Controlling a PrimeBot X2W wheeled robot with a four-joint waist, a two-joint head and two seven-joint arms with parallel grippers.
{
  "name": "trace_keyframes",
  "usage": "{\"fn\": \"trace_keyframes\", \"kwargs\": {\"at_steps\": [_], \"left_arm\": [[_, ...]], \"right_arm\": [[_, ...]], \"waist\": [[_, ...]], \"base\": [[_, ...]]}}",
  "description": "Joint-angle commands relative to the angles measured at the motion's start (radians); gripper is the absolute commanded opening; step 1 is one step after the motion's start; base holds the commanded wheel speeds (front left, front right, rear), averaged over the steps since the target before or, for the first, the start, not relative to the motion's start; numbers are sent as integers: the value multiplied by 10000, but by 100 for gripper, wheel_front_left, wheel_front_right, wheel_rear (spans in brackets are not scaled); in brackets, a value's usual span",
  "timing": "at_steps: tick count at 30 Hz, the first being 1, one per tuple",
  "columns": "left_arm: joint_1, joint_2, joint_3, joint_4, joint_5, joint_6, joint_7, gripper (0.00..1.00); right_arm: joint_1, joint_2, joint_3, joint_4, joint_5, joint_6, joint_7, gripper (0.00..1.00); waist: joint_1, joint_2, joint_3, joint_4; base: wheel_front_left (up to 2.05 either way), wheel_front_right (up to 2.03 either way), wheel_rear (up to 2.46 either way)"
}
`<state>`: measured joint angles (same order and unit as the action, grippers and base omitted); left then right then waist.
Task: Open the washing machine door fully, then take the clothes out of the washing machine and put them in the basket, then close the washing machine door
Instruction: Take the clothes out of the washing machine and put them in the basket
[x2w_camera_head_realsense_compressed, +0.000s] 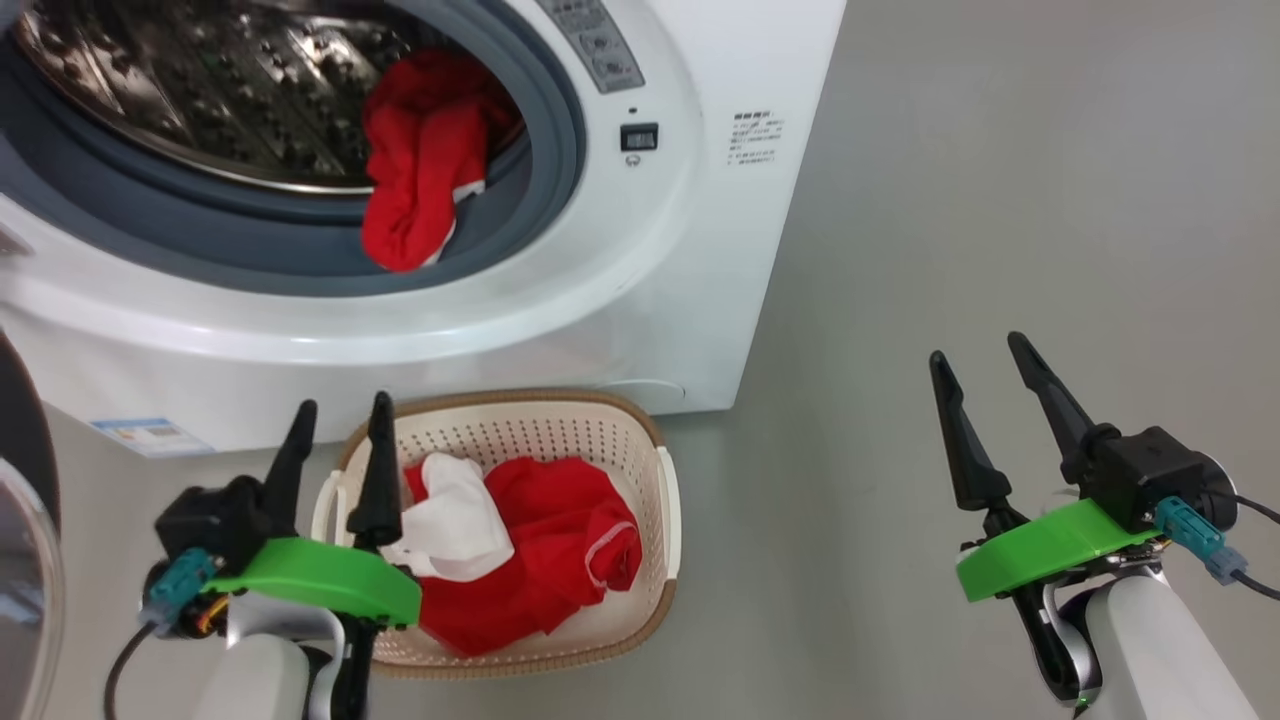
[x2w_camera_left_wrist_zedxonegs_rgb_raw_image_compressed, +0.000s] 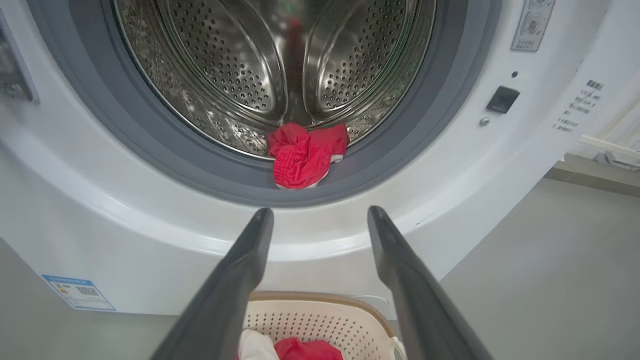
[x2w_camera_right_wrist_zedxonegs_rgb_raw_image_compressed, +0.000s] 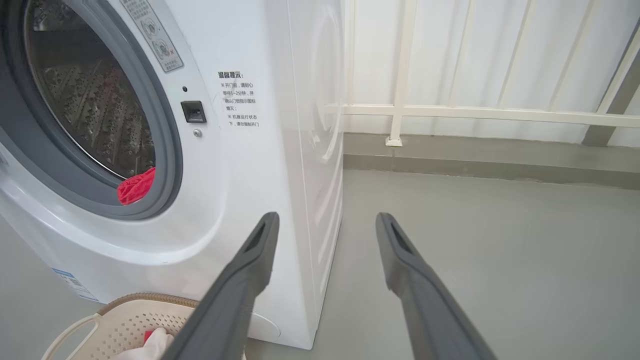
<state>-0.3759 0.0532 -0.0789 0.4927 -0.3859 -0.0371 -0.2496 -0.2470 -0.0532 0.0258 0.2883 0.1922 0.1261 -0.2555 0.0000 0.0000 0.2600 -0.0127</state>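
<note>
One washing machine (x2w_camera_head_realsense_compressed: 650, 330) is standing, door (x2w_camera_head_realsense_compressed: 22, 440) open, one red garment (x2w_camera_head_realsense_compressed: 420, 170) hanging over its seal (x2w_camera_head_realsense_compressed: 560, 150); the right wrist view is adding a railing (x2w_camera_right_wrist_zedxonegs_rgb_raw_image_compressed: 475, 114). One basket (x2w_camera_head_realsense_compressed: 600, 430) before it is holding red-and-white clothes (x2w_camera_head_realsense_compressed: 530, 550). The left pincer (x2w_camera_head_realsense_compressed: 343, 401) and right pincer (x2w_camera_head_realsense_compressed: 975, 346) are gaping wide, empty.

Basket (x2w_camera_head_realsense_compressed: 520, 402) on the floor (x2w_camera_head_realsense_compressed: 950, 200), right in front of the washing machine (x2w_camera_head_realsense_compressed: 650, 330), clothes (x2w_camera_head_realsense_compressed: 540, 560) lying inside it. Another garment (x2w_camera_head_realsense_compressed: 420, 170) hangs from the drum over the seal (x2w_camera_head_realsense_compressed: 556, 150). Door (x2w_camera_head_realsense_compressed: 15, 430) at my far left. My left fingers (x2w_camera_head_realsense_compressed: 380, 470) are above the basket's left edge, my right fingers (x2w_camera_head_realsense_compressed: 960, 440) well off to the right.
</note>
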Motion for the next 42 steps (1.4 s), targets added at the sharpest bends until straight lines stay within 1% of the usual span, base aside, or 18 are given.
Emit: {"fn": "trace_keyframes", "kwargs": {"at_steps": [1, 10, 14, 17, 23, 28, 42], "left_arm": [[182, 198, 442, -487, 151, -49, -122, 100], [1323, 145, 1146, -2632, 946, -500, -122, 100], [1924, 169, 1324, -3113, 1372, -553, -122, 100], [2351, 147, 1528, -3481, 1499, -575, -122, 100], [3325, 104, 1731, -3699, 1789, -604, -122, 100], [3858, 70, 1813, -3792, 1965, -612, -122, 100], [4015, 28, 1676, -3842, 1991, -770, -122, 100]], "right_arm": [[101, -2, 143, -206, -42, 46, -63, 100], [545, 19, -135, -228, -182, 46, -63, 100], [880, 25, -284, -362, -197, 46, -63, 100], [1187, 26, -412, -493, -171, 46, -63, 100], [1803, 28, -566, -554, -191, 46, -63, 100], [2144, 29, -557, -900, -146, 46, -63, 100], [2434, 29, -655, -1155, -128, 46, -63, 100]], "waist": [[0, 0, -408, -23], [0, 0, -1100, -178], [0, 0, -1475, -249], [0, 0, -1808, -300], [0, 0, -2539, -444], [0, 0, -2790, -553], [0, 0, -2875, -440]], "base": [[0, 0, 0], [0, 0, 0], [0, 0, 0], [0, 0, 0], [0, 0, 0], [0, 0, 0], [0, 0, 0]]}}
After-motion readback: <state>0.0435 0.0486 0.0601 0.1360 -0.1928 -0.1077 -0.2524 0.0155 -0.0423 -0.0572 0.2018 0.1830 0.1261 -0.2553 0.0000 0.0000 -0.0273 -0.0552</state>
